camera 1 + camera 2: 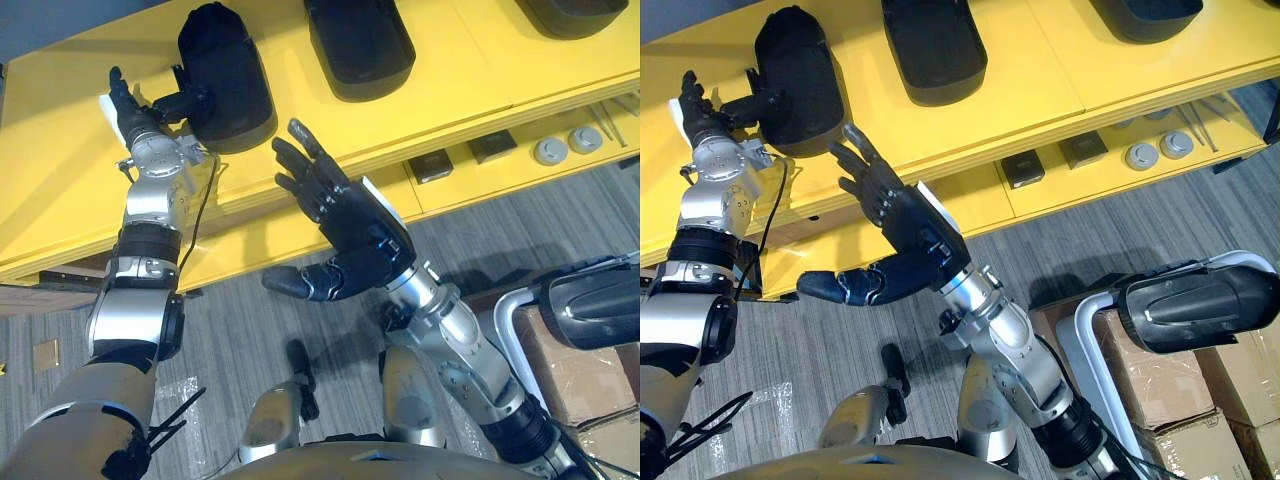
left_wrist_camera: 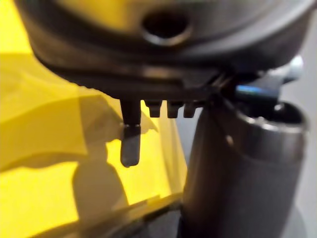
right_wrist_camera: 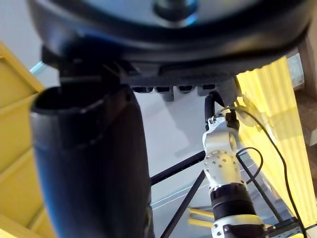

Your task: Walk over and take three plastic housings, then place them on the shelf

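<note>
On the glossy yellow shelf (image 1: 60, 190), left eye view: three rounded matte-black housings (image 1: 228, 80). The left hand (image 1: 135, 115) is beside the leftmost, fingers straight, thumb against it. The right hand (image 1: 350, 225) is spread, holding nothing. Right eye view: cardboard boxes (image 1: 1160, 410). Left wrist view: straight fingers (image 2: 130, 146) over yellow.

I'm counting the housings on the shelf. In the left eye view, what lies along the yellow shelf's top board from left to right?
left hand → first black housing, beside the hand's thumb → second black housing → third black housing, cut off by the view's top edge.
</note>
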Motion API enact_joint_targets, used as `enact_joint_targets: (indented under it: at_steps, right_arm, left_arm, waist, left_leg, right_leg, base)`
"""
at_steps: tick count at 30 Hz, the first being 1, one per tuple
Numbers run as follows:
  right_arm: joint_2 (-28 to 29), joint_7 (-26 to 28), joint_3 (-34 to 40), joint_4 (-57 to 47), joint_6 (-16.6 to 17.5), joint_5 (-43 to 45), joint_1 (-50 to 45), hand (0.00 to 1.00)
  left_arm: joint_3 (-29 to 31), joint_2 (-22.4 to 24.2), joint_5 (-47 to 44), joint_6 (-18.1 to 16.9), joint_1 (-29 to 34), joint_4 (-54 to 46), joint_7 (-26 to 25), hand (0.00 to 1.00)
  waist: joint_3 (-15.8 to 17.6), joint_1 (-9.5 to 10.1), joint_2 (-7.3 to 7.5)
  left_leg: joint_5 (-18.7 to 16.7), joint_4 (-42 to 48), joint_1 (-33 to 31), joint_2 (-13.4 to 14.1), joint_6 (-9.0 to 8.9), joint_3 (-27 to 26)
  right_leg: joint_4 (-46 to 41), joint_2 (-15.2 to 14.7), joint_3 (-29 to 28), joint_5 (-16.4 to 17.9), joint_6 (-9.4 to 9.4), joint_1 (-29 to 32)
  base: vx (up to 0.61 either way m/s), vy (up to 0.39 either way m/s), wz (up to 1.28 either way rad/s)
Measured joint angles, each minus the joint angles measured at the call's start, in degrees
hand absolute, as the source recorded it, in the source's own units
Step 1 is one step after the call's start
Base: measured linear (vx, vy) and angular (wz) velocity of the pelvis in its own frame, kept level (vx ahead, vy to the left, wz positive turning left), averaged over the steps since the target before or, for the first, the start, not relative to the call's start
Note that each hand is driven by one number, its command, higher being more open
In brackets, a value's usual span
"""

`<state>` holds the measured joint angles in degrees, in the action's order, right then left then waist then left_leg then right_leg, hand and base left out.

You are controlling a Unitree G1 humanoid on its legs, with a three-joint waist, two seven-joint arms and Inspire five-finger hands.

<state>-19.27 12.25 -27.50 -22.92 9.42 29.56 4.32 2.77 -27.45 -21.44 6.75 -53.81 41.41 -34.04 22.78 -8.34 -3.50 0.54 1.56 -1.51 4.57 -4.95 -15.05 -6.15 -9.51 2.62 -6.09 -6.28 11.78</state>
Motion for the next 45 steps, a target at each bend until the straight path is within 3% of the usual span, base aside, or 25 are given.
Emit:
enact_joint_targets:
  at_steps: [4,6,8,10,12,18,19,21,24,26,30,34,39,45]
  right_arm:
    - [0.0,-0.1,1.6,2.3,1.3,-0.9,-0.9,1.00]
    - [0.4,0.0,3.8,3.9,1.5,-4.8,-0.8,1.00]
    - [1.6,0.2,6.6,5.7,1.6,-6.9,-0.8,1.00]
    - [2.2,0.2,7.7,7.6,1.6,-7.0,-0.7,1.00]
    - [2.9,0.2,8.4,10.1,1.3,-9.2,-0.8,1.00]
    - [3.6,-1.7,9.0,11.2,1.0,-13.7,-3.7,1.00]
    - [4.0,-2.6,8.9,11.5,1.0,-13.8,-5.4,1.00]
    - [4.7,-3.4,8.6,12.1,0.9,-14.1,-7.2,1.00]
    - [5.9,-4.0,7.3,13.3,0.8,-14.8,-8.5,1.00]
    - [6.6,-4.2,5.3,13.4,0.8,-15.9,-8.7,1.00]
    - [8.0,-4.3,4.2,13.3,0.9,-15.8,-11.7,1.00]
    - [8.2,-7.7,2.9,13.9,1.0,-15.9,-13.3,1.00]
    - [9.0,-17.9,0.2,19.4,1.8,-20.4,-11.7,1.00]
    - [9.3,-25.2,-0.6,25.2,3.7,-22.5,-9.2,1.00]
  left_arm:
    - [0.5,-1.2,-3.1,-6.7,0.6,-0.4,1.1,1.00]
    - [2.3,-1.1,-7.5,-11.8,5.1,-7.1,4.5,1.00]
    - [4.1,0.6,-15.7,-17.3,11.7,-18.4,12.0,1.00]
    - [4.4,3.3,-20.0,-19.6,16.1,-26.2,16.3,1.00]
    - [4.3,8.3,-23.0,-22.5,24.6,-37.2,22.0,1.00]
    - [4.6,16.5,-18.8,-27.3,45.2,-58.1,27.5,1.00]
    - [5.1,18.8,-13.9,-28.4,51.2,-62.2,27.5,1.00]
    - [5.8,20.7,-10.2,-29.0,58.4,-65.3,28.1,1.00]
    - [6.4,22.3,-9.8,-26.4,67.4,-66.3,29.6,1.00]
    - [6.0,23.6,-9.2,-24.1,73.5,-65.5,29.4,1.00]
    - [4.6,24.3,-5.3,-22.8,79.0,-64.2,29.4,1.00]
    - [3.1,24.3,-5.3,-23.0,80.5,-64.2,29.7,1.00]
    - [-2.3,24.4,-5.2,-24.4,80.2,-64.2,30.5,1.00]
    - [-5.1,24.4,-5.5,-24.4,79.6,-64.2,30.5,1.00]
  waist:
    - [-0.1,0.02,0.16]
    - [-0.4,-0.13,0.34]
    - [-1.7,0.04,0.48]
    - [-3.9,0.20,0.61]
    - [-7.0,0.55,0.62]
    - [-11.0,2.68,0.30]
    - [-11.4,4.06,0.34]
    - [-12.1,5.68,0.34]
    - [-13.7,7.54,0.65]
    - [-14.5,8.56,1.52]
    - [-16.1,9.82,3.53]
    - [-17.3,9.83,4.11]
    - [-17.9,10.11,3.92]
    - [-18.0,10.92,3.91]
  left_leg:
    - [-0.7,0.1,1.6,0.5,-0.22,0.2]
    - [-1.0,0.0,3.4,0.5,-0.15,0.0]
    - [-1.1,-0.8,5.1,0.5,-0.15,0.0]
    - [-1.2,-1.3,5.4,0.5,-0.15,0.3]
    - [-1.8,-1.9,7.6,0.6,-0.29,0.6]
    - [-3.1,-1.5,9.1,0.9,-0.17,2.4]
    - [-3.3,-1.1,9.1,1.1,-0.29,3.4]
    - [-3.4,-0.7,9.1,1.2,-0.44,4.3]
    - [-3.3,-0.8,8.9,1.2,-0.54,5.7]
    - [-3.4,-1.0,8.7,1.2,-0.72,6.5]
    - [-2.7,-1.8,7.6,1.2,-0.91,7.7]
    - [-2.3,-1.8,6.5,1.0,-0.87,8.6]
    - [-1.8,-1.7,6.0,1.1,-0.88,9.1]
    - [-1.8,-1.7,6.0,1.1,-0.91,9.1]
  right_leg:
    - [3.0,0.6,0.4,-0.9,0.12,-3.2]
    - [4.4,0.8,0.5,-1.4,0.05,-5.3]
    - [5.9,0.9,0.8,-1.5,-0.06,-7.5]
    - [7.0,0.9,1.5,-1.5,-0.12,-8.5]
    - [8.6,1.1,2.5,-1.5,-0.12,-11.2]
    - [10.6,1.2,5.8,-1.5,-0.13,-15.1]
    - [10.6,1.3,6.8,-1.3,-0.06,-15.9]
    - [10.6,1.2,7.9,-1.1,0.00,-16.7]
    - [10.7,1.1,9.6,-0.8,0.16,-17.3]
    - [11.0,1.1,10.6,0.0,0.41,-17.3]
    - [11.0,0.9,12.6,0.1,0.39,-16.9]
    - [11.0,0.7,13.5,0.0,0.41,-16.6]
    - [10.7,0.8,14.3,-0.4,0.42,-16.3]
    - [10.7,0.8,14.4,-0.4,0.43,-16.4]
  base:
    - [0.06,-0.005,-0.04]
    - [0.09,0.021,-0.09]
    - [0.08,0.023,0.00]
    - [0.10,0.014,0.11]
    - [0.10,0.019,0.04]
    - [0.02,0.013,0.16]
    - [-0.03,-0.004,0.28]
    - [-0.06,-0.011,0.29]
    - [-0.06,-0.013,0.22]
    - [-0.10,-0.022,0.18]
    - [-0.04,-0.016,0.18]
    - [0.03,0.004,0.15]
    - [0.02,-0.001,0.06]
    - [0.00,0.000,0.00]
